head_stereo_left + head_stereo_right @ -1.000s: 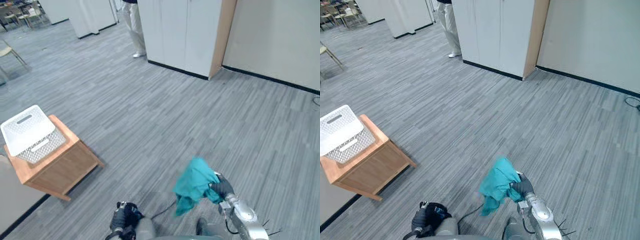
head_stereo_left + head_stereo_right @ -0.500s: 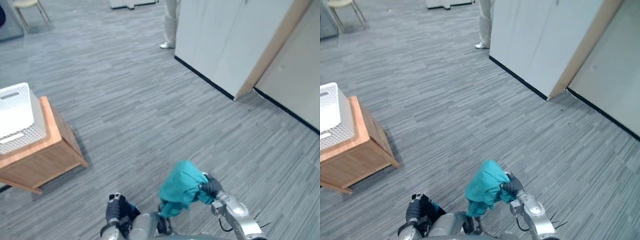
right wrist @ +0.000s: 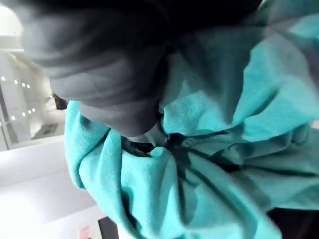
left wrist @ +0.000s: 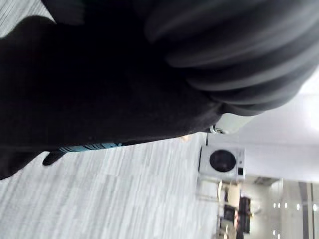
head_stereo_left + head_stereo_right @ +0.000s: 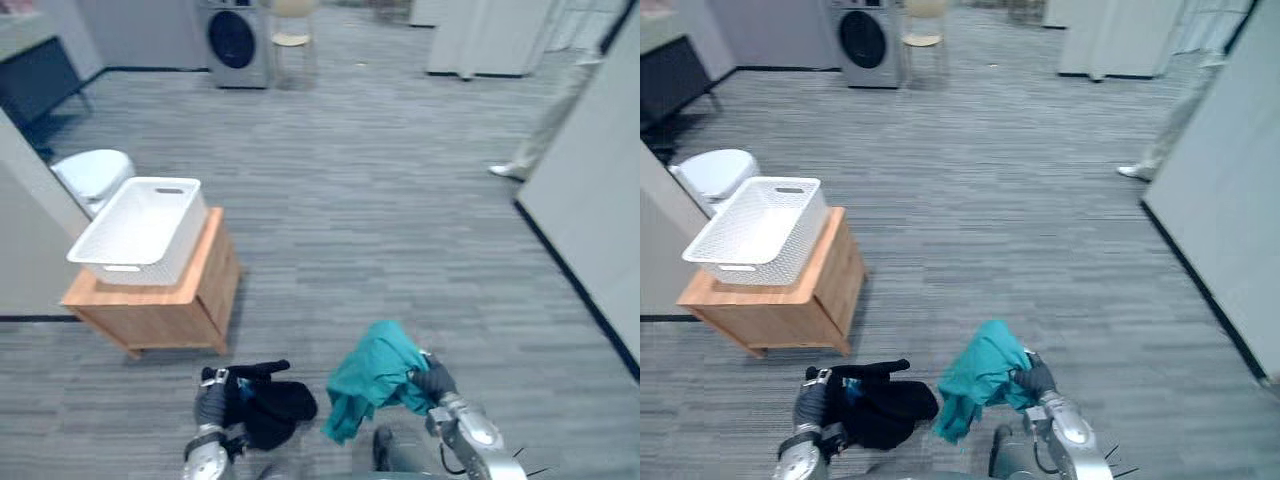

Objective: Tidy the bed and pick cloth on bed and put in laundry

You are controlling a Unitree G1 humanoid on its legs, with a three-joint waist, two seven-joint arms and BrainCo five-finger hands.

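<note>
My right hand (image 5: pixel 434 380) has its fingers curled tight into a bunch of teal cloth (image 5: pixel 375 375). Its wrist view shows the fabric gathered in folds against the dark cover. The rest of the cloth hangs down from that grip on the side toward my left hand, clear of the grey carpeted floor (image 5: pixel 380 200).

Just beside it, a black cloth (image 5: pixel 272 405) is bundled up against my left hand (image 5: pixel 212 398) and held off the floor. The bundle covers the hand in its wrist view, so I cannot tell how the grip stands. The two cloths hang close together, apart or barely touching.

Ahead of the left hand, slightly out to its left and well apart, a white perforated laundry basket (image 5: pixel 150 270) sits empty on a low wooden side table (image 5: pixel 170 310). A white rounded object (image 5: pixel 95 172) sits just past the basket.

Far ahead of both hands are a washing machine (image 5: pixel 236 40) and a chair (image 5: pixel 291 35) just beside it. Out beyond the right hand, a person's leg (image 5: pixel 545 140) shows beside a pale cabinet wall (image 5: pixel 590 180).
</note>
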